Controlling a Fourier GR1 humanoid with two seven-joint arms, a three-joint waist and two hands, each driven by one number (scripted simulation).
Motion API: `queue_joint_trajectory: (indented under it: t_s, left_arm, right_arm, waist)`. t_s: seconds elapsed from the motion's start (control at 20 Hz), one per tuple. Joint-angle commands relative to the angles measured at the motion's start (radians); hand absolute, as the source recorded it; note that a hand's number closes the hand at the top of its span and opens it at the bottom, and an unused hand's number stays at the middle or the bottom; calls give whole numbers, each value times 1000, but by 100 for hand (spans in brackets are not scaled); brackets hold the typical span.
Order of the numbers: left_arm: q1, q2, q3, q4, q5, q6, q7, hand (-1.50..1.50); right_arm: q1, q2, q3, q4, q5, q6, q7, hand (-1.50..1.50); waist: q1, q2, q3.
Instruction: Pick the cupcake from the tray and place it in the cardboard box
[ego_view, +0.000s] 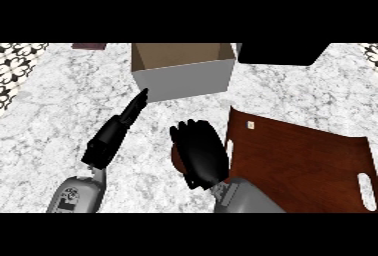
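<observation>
Cupcake (176, 159): only a brown sliver of it shows, at the left side of the right hand (199, 152), whose black fingers are curled round it and hide the rest. Whether it touches the counter (59, 115) or is held above it cannot be told. It lies off the tray (295, 165), just beyond the tray's left edge, over the speckled grey-white counter and nearer the front edge than the box (184, 75) is.

The right forearm comes in from the lower edge, overlapping the tray's near-left corner. The tray is a dark brown wooden board lying flat at the right of the counter, turned at a slant, with a white slot handle near its right end and another narrow slot at its left edge beside the hand. A tiny pale mark (251, 125) sits near its far-left corner.

The box stands toward the far edge, well apart from the right hand. It is open at the top, pale outside and brown inside, and nothing can be seen within it.

The left hand (118, 132) is open, fingers straight and together, pointing at the box; its fingertips (142, 95) lie just beside the box's near-left corner.

A black block (284, 52) sits at the far edge, right of the box. A small dark red thing (88, 46) shows at the far edge left of it. A patterned strip (15, 65) runs along the counter's left edge.
</observation>
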Motion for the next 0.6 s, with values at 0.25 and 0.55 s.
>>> queue_joint_trajectory:
  t_s: [0.25,0.55]
  left_arm:
    - [-1,12,26,7,4,-3,1,0]
    - [-24,30,57,-5,30,-27,30,0]
  right_arm:
    - [-270,21,145,-306,-256,109,361,150]
    - [-396,21,44,-319,-278,3,479,150]
  waist:
    - [-27,-4,1]
    - [-34,-2,1]
